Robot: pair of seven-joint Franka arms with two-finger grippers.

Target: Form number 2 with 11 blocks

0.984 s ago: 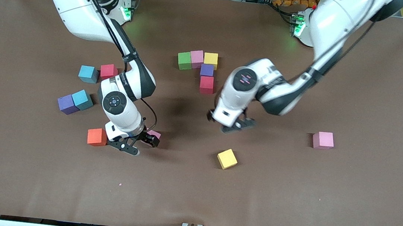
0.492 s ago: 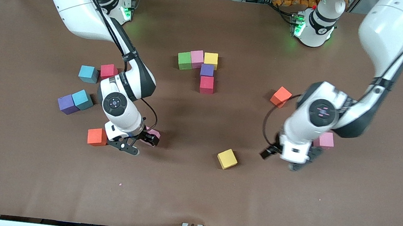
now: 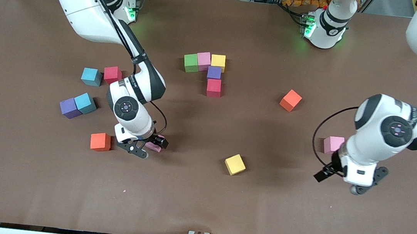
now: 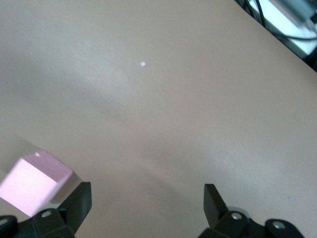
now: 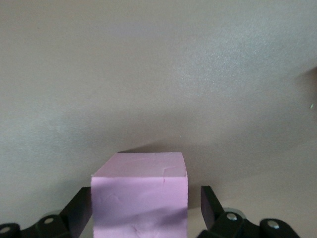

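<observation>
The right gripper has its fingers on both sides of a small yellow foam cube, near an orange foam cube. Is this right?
No: the right gripper has its fingers on both sides of a small pink foam cube, not yellow, near an orange foam cube. The right wrist view shows it.

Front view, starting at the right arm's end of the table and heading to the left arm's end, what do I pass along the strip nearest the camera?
Orange cube → right claw, open around a pink cube → yellow cube → second pink cube → left claw, open over bare table.
</observation>
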